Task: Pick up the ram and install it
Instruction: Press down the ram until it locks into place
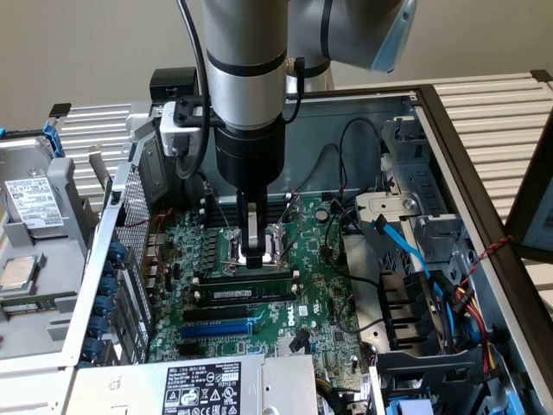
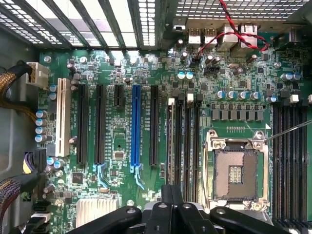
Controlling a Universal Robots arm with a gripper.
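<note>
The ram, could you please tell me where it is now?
In the exterior view, the ram stands on the motherboard directly under the hand, near the blue expansion slot.

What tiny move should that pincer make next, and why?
Probably a gentle push straight down. The shut pincer seems to hover above the top edge of the ram, which already stands along a black memory slot on the motherboard.

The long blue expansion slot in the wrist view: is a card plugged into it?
No, the long blue expansion slot stands bare on the green motherboard, with nothing seated in it.
</note>
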